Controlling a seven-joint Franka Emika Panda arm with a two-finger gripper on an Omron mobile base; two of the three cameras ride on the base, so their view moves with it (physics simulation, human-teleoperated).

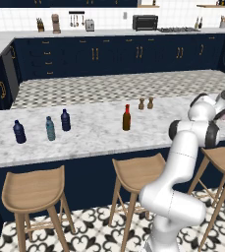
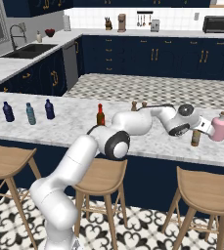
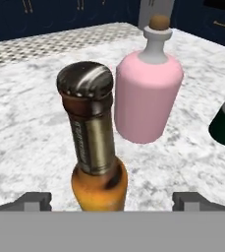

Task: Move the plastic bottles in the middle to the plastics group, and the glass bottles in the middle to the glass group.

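Near the marble counter's point(image 2: 74, 124) right end, the amber-orange glass bottle point(image 3: 98, 147) stands upright just beside the squat pink bottle point(image 3: 148, 98) — the gripper point(image 3: 111, 201) spread wide, fingers clear of it, holding nothing.

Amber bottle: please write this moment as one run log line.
gripper: open, astride amber bottle | amber bottle: upright on counter, beside pink bottle | brown red-capped bottle: not yet moved
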